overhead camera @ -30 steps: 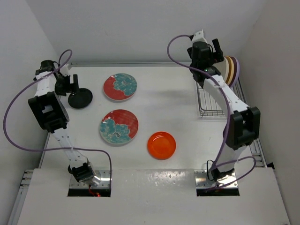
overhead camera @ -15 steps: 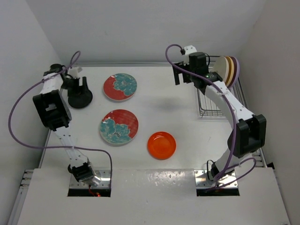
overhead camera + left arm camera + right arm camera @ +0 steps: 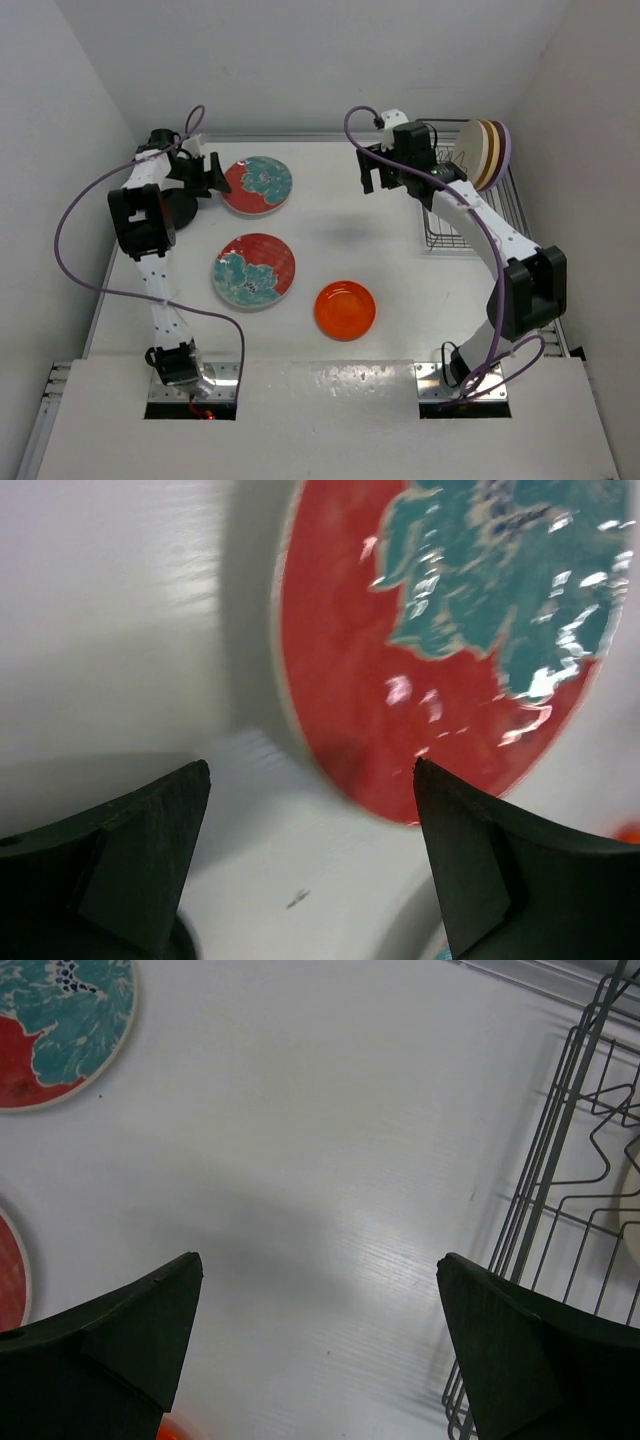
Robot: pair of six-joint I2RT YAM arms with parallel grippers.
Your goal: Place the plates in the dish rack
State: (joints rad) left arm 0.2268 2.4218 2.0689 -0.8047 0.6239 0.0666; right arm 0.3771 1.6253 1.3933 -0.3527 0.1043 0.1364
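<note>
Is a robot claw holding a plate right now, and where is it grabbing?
Nothing is held. The left claw is open by the edge of the far red flowered plate, the right claw open over the table near the dish rack.

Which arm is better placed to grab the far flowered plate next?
Left. The left gripper hangs open at the edge of the far flowered plate; the right gripper is open over the table beside the dish rack.
</note>
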